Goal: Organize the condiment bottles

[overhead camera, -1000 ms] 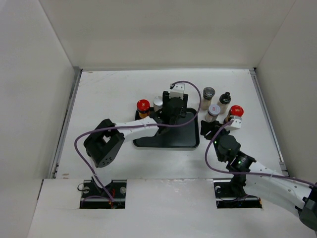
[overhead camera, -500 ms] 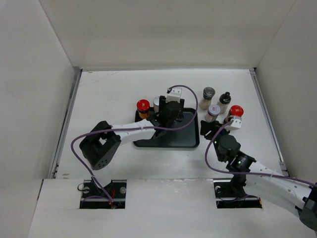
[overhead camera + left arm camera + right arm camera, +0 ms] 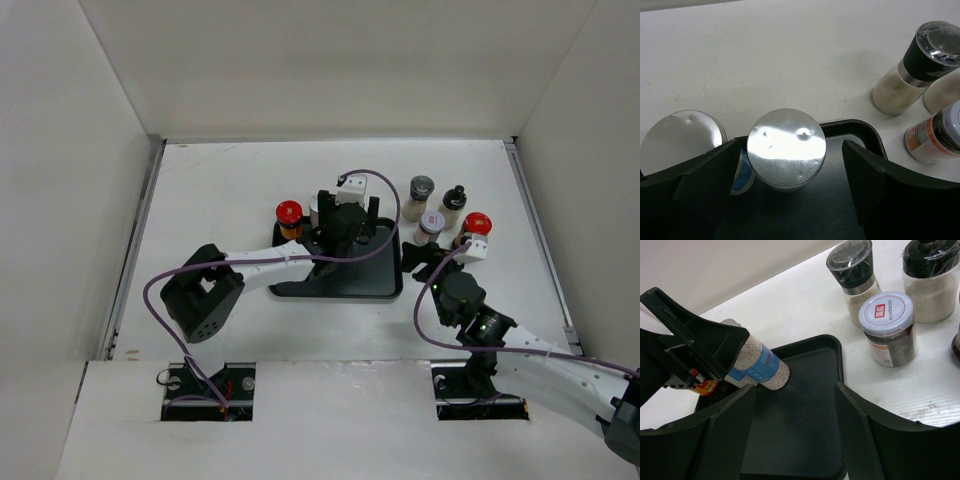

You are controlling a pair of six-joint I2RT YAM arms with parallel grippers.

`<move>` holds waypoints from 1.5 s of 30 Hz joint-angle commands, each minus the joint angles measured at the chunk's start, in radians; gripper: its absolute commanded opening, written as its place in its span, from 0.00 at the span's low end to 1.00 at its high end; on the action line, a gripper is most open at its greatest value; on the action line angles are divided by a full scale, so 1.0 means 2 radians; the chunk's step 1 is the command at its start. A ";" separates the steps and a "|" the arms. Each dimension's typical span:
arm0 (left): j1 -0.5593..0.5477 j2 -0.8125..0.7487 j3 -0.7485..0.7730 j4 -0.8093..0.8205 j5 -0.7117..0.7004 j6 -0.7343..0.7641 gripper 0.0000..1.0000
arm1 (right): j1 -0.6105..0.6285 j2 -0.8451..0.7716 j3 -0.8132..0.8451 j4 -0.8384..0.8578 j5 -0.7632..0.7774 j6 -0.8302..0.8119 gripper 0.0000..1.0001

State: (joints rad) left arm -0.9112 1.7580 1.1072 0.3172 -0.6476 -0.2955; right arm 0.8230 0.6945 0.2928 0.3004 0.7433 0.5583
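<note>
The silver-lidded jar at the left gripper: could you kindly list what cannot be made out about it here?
- Top view: the left gripper covers the silver-lidded jar.
- Left wrist view: its lid hides most of the body and where the base meets the tray.
- Right wrist view: the left gripper hides its lid; the blue label print is too small to read.

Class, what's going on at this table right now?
The left gripper straddles a silver-lidded pale jar with a blue band, jaws open; the jar stands at the far edge of the flat black rectangular tray. The right gripper hovers open and empty by the tray's right side. A grey-lidded grinder, a black-capped shaker, a white-lidded jar and a red-capped jar stand off the tray to its right.
</note>
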 commanded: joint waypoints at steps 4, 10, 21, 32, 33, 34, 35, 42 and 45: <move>-0.010 -0.045 0.003 0.048 -0.003 0.001 0.88 | -0.003 -0.013 0.005 0.019 0.003 -0.001 0.62; -0.014 -0.101 -0.011 0.140 0.031 0.004 0.90 | -0.002 -0.013 0.025 -0.008 0.006 -0.001 0.39; -0.002 -0.274 -0.174 0.232 0.027 -0.003 0.50 | -0.028 0.009 0.076 -0.082 0.039 -0.002 0.55; 0.069 -0.528 -0.419 0.176 -0.104 -0.037 0.53 | -0.107 0.114 0.149 -0.122 0.049 -0.037 0.85; 0.074 -0.544 -0.434 0.164 -0.111 -0.045 0.54 | -0.113 0.115 0.156 -0.126 0.057 -0.043 0.86; 0.079 -0.551 -0.444 0.157 -0.113 -0.052 0.54 | -0.124 0.121 0.166 -0.130 0.070 -0.055 0.89; 0.084 -0.555 -0.453 0.150 -0.114 -0.060 0.55 | -0.139 0.131 0.176 -0.133 0.085 -0.072 0.91; 0.085 -0.511 -0.465 0.167 -0.074 -0.092 0.60 | -0.252 0.194 0.208 -0.156 0.065 -0.097 1.00; 0.083 -0.509 -0.472 0.177 -0.066 -0.096 0.60 | -0.272 0.221 0.216 -0.174 0.046 -0.087 1.00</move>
State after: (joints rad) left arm -0.7372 0.7456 0.1749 0.6159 -0.8108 -0.4549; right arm 0.3031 1.1011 0.6807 0.0055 0.8692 0.3935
